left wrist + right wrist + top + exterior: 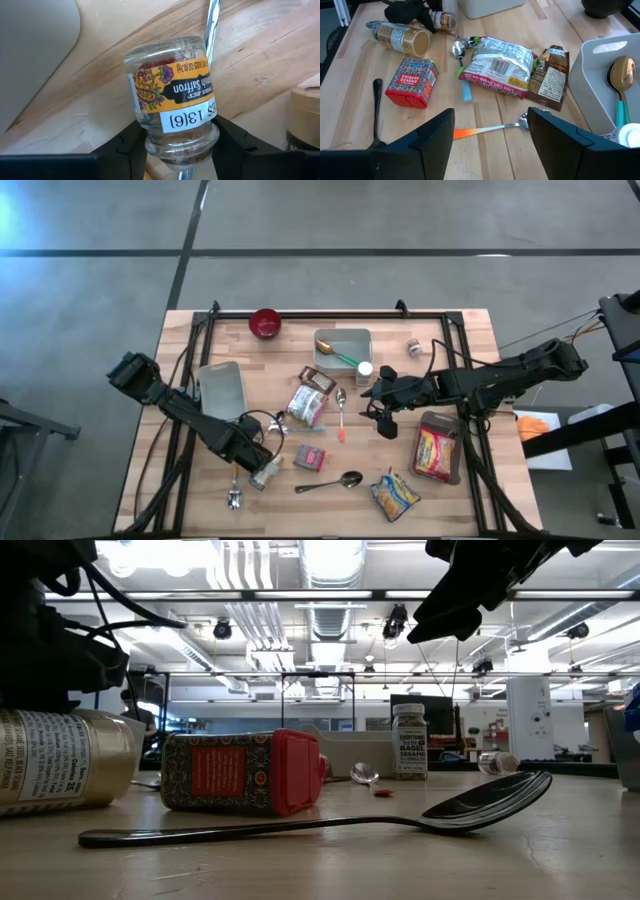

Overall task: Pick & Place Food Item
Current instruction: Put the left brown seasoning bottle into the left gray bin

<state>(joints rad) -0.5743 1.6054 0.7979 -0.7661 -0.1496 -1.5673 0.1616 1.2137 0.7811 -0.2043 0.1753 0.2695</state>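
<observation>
The left pincer (262, 463) is down low near the front of the wooden bench (470, 330), its two dark fingers (131, 145) set either side of a small glass saffron jar (172, 102), which lies on its side across a fork (234, 492); the fingers sit right at the glass, though I cannot tell whether they are truly clenched on it. Just beside it lies a gold-lidded jar (400, 37), and a little further along a red paprika tin (412, 82) and a dark spoon (300, 830). The right pincer (385, 418) hangs above the middle of the bench with its fingers spread and nothing between them, over an orange-handled spoon (490, 129) and near a shrimp noodle packet (497, 65).
</observation>
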